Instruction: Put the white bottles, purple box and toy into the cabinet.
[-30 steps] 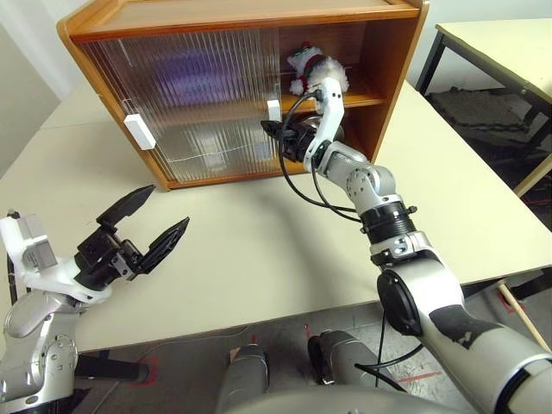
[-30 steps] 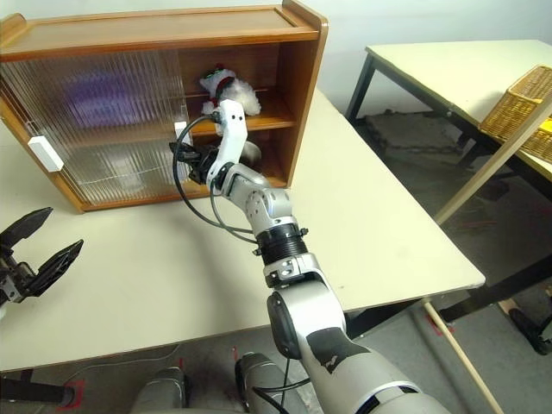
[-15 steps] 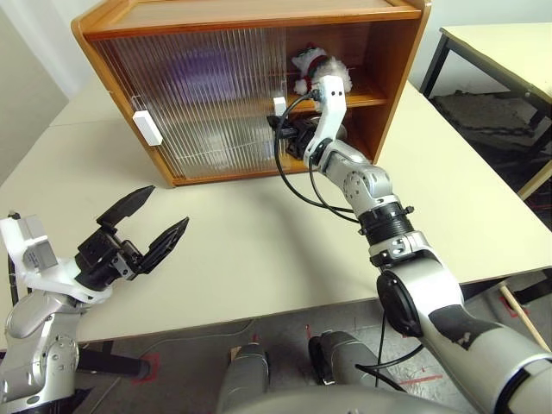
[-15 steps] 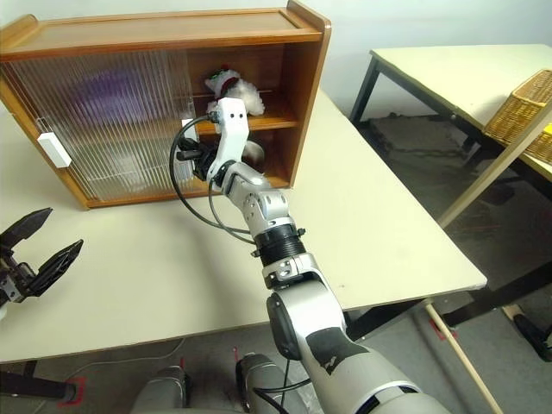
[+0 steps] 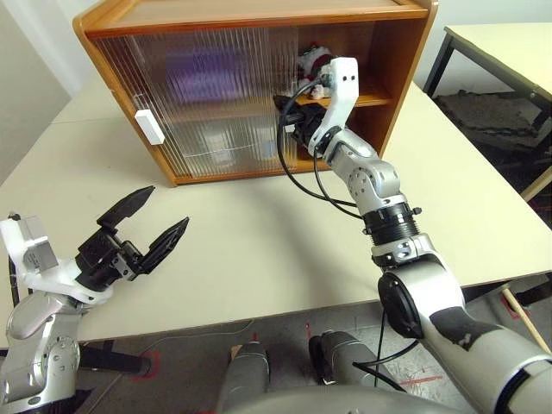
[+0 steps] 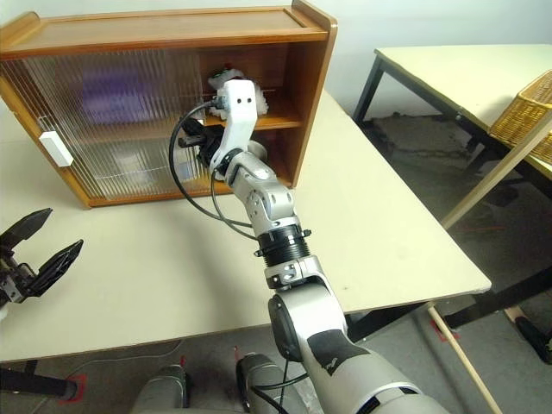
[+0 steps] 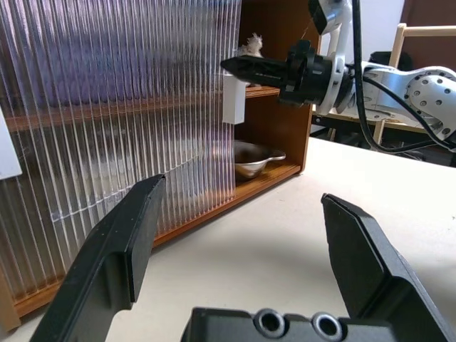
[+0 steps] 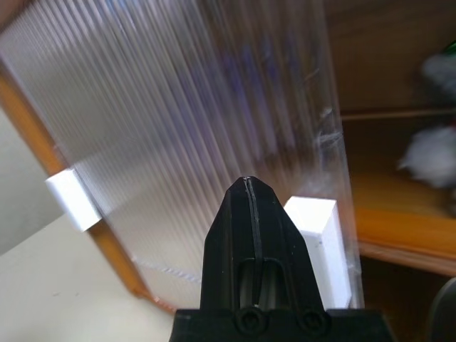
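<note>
The cabinet (image 5: pixel 259 13) stands at the back of the table, its ribbed doors covering the left and middle. My right gripper (image 5: pixel 279 103) is shut, its tip against the white handle (image 7: pixel 233 100) at the right door's edge. Behind that arm the toy (image 5: pixel 310 60) sits on the upper shelf in the open right part. The purple box (image 5: pixel 203 65) shows as a purple blur behind the door, on the upper shelf. The white bottles are hidden. My left gripper (image 5: pixel 168 207) hangs open and empty over the table's front left, well clear of the cabinet.
A shiny metal bowl (image 7: pixel 249 158) sits on the cabinet's lower shelf by the door's edge. A second white handle (image 5: pixel 148 127) is on the left door. Another table (image 6: pixel 448 69) with a wicker basket (image 6: pixel 526 103) stands to the right.
My right gripper has risen and moved right at the door's handle, and the right door's edge has slid a little right, narrowing the opening. The left gripper has stayed put; the view has shifted slightly.
</note>
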You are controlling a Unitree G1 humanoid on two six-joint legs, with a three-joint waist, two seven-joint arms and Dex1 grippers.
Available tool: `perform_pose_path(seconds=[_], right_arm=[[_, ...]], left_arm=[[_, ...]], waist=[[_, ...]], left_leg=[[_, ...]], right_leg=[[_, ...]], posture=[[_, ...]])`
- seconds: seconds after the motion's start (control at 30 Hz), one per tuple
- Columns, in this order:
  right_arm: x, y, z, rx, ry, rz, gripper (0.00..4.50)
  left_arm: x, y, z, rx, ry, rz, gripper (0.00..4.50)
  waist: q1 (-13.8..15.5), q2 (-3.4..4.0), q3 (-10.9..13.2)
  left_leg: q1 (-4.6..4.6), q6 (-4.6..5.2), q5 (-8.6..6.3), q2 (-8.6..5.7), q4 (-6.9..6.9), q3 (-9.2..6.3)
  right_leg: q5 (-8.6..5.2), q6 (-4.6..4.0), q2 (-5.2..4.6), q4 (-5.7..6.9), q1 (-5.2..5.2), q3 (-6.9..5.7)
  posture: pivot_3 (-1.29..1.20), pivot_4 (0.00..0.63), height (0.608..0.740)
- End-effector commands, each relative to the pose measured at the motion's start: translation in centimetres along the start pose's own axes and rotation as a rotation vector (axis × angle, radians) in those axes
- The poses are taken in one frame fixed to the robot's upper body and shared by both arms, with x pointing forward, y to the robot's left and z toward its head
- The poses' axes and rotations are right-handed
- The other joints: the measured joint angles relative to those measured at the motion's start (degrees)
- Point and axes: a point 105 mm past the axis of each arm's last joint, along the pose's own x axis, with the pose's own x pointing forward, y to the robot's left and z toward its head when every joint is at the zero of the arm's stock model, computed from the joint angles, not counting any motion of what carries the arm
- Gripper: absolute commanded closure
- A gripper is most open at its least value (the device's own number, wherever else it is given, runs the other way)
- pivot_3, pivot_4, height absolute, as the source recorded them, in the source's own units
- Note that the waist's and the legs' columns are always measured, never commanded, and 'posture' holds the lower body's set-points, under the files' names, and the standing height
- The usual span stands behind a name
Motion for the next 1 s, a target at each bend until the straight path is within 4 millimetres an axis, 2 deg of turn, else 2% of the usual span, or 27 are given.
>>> perform_pose_path(seconds=[0.03,0.2,0.3,0.5,0.6,0.7,0.83,1.0], right_arm=[[-0.9,-1.6,-0.5,-0.009,0.018,-0.068,4.49],[-1.3,-2.0,-0.1,-0.03,0.009,-0.079,4.49],[-1.2,-1.2,0.3,-0.032,-0.011,-0.029,4.49],[-1.6,4.1,2.4,0.001,-0.155,0.241,4.49],[-2.6,7.2,2.6,-0.053,-0.201,0.4,4.49],[-3.0,8.4,1.9,-0.066,-0.182,0.462,4.49],[-2.4,8.6,-1.2,-0.035,-0.047,0.458,4.49],[-0.9,8.1,-1.8,0.009,-0.02,0.387,4.49]], left_arm=[[-0.1,0.0,-0.1,0.008,0.009,0.001,0.0],[0.0,0.0,-0.1,0.008,0.01,-0.002,0.0],[0.0,0.1,-0.1,0.008,0.011,-0.003,0.0],[0.0,0.2,-0.2,0.007,0.013,-0.003,0.0],[0.0,0.2,-0.1,0.007,0.013,-0.001,0.0],[-0.1,0.2,-0.1,0.009,0.013,0.002,0.0],[0.0,0.3,-0.1,0.009,0.012,0.003,0.0],[0.1,0.3,0.0,0.012,0.012,0.001,0.0]], waist=[[-0.1,0.0,0.0],[-0.3,-0.01,0.0],[-0.5,-0.01,0.0],[-1.2,-0.01,0.0],[-1.3,-0.03,0.0],[-1.4,-0.03,0.0],[-1.3,-0.06,0.0],[-1.3,-0.08,-0.1]], left_leg=[[0.0,0.0,0.0,0.01,0.0,0.01],[0.01,0.01,0.01,0.01,0.0,0.01],[0.01,0.02,0.01,0.02,-0.03,0.02],[0.01,0.03,0.01,0.12,-0.08,0.03],[0.02,0.02,0.01,0.11,-0.08,0.03],[0.05,0.02,0.01,0.12,-0.07,0.03],[0.24,0.03,0.01,0.14,-0.06,-0.01],[0.34,0.03,0.01,0.19,-0.05,-0.12]], right_leg=[[-0.01,-0.01,0.0,0.0,0.0,0.0],[-0.02,-0.01,0.03,-0.02,-0.02,0.03],[-0.02,0.0,0.06,-0.02,-0.04,0.05],[-0.07,-0.08,0.29,-0.03,-0.07,0.05],[-0.11,-0.13,0.39,-0.05,-0.05,0.05],[-0.13,-0.13,0.42,-0.05,-0.03,0.05],[-0.11,-0.12,0.42,-0.04,0.15,0.05],[-0.09,-0.13,0.41,-0.03,0.25,0.05]], posture=[[-0.12,0.062,0.74],[-0.12,0.063,0.74],[-0.12,0.063,0.74],[-0.12,0.063,0.74],[-0.11,0.062,0.74],[-0.11,0.062,0.74],[-0.11,0.059,0.74],[-0.11,0.058,0.74]])
